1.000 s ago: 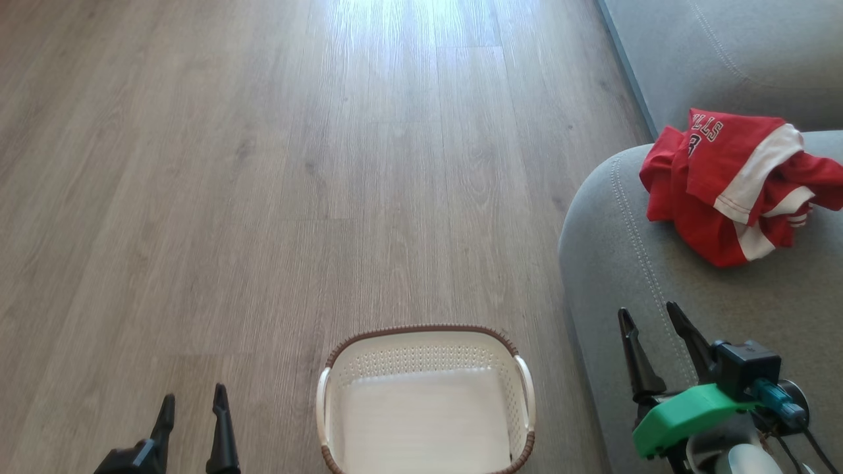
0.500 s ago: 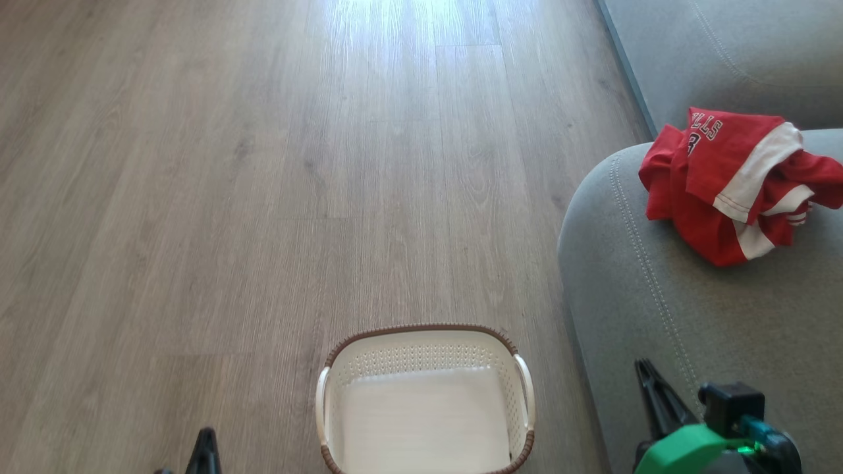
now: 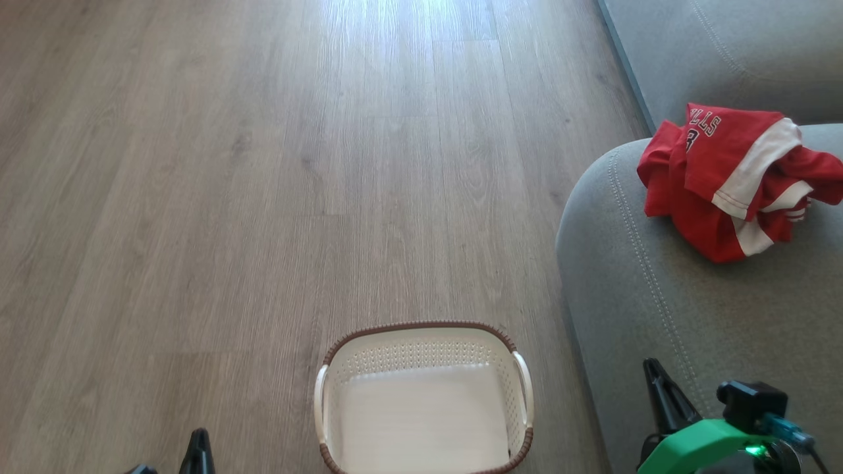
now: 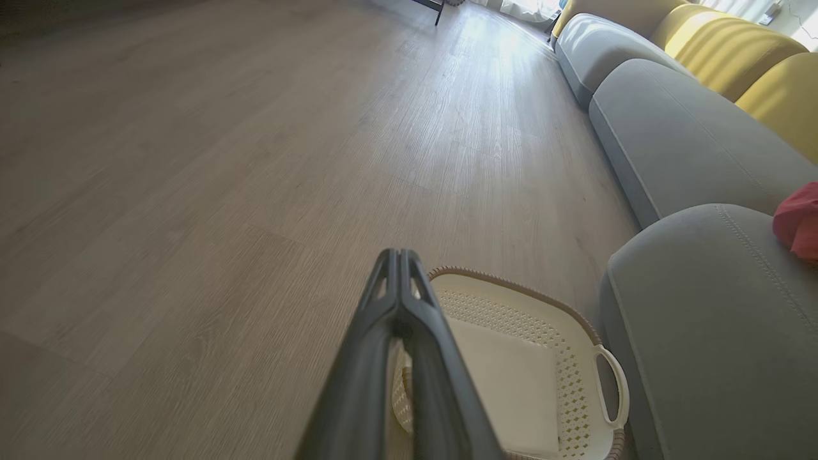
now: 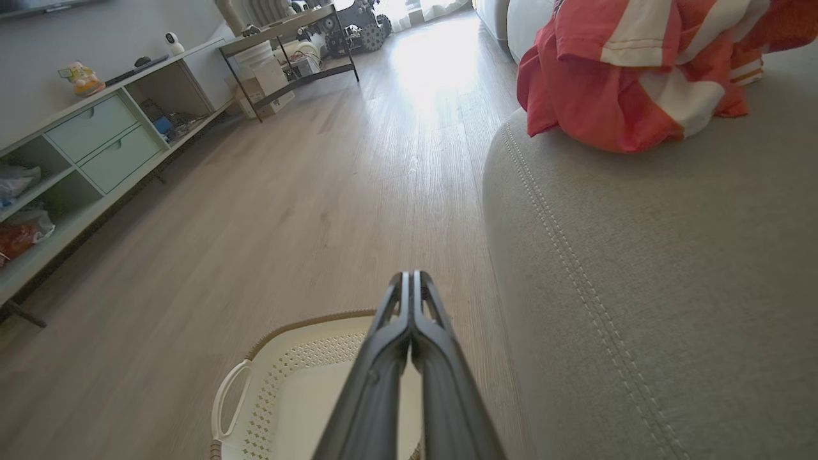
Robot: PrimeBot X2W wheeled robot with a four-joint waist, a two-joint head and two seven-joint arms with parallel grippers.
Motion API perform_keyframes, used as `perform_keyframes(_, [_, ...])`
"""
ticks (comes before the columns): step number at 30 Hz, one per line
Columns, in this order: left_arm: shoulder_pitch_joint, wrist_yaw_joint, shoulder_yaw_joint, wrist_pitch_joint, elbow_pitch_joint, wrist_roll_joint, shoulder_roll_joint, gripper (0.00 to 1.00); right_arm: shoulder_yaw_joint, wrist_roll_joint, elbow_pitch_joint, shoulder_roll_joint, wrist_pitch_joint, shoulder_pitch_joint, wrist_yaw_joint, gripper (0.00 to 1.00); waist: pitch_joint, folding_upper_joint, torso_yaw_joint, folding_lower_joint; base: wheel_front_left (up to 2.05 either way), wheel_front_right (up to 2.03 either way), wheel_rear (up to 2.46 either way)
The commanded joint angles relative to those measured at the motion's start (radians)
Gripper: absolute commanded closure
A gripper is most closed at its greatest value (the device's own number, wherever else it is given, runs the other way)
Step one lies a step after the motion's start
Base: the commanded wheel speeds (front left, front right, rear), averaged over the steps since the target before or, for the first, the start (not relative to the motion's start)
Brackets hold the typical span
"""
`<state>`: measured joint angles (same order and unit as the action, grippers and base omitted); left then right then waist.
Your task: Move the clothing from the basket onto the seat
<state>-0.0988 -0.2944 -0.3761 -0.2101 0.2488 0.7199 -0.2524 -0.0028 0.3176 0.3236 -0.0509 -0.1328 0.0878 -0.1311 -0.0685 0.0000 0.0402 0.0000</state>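
Red clothing bunched on grey seat; cream basket on floor beside seat

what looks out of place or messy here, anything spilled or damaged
Nothing spilled or damaged. The only untidy thing is the clothing, a crumpled red heap on the seat near its rounded edge. The basket stands upright on the floor, its bare bottom showing.

Left gripper: a second ago fingers stood apart, left of basket; now pressed together tip to tip, drawn back, so less of it clears head view's bottom edge. Right gripper: a second ago spread wide, right of basket; now shut tight, also drawn back and lower. Head camera shifted slightly: basket sits a touch higher in frame.
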Motion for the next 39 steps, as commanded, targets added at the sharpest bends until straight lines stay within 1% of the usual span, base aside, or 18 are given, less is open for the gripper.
perform_keyframes(1, [0.046, 0.011, 0.032, 0.010, -0.031, 0.025, -0.004, 1.00, -0.009, 0.039, -0.038, 0.000, 0.005, -0.057, 0.000, 1.00, 0.001, 0.0000, -0.001, 0.0000, 0.00, 0.00, 0.00])
perform_keyframes(20, [0.072, 0.066, 0.107, 0.061, -0.041, 0.170, 0.029, 1.00, -0.026, 0.247, -0.042, 0.000, 0.045, -0.084, 0.000, 1.00, 0.012, 0.0000, -0.007, 0.0000, 0.00, 0.00, 0.00])
perform_keyframes(39, [0.100, 0.127, 0.190, 0.117, -0.053, 0.332, 0.066, 1.00, -0.043, 0.481, -0.046, -0.002, 0.088, -0.114, 0.000, 1.00, 0.024, 0.0000, -0.015, 0.0000, 0.00, 0.00, 0.00])
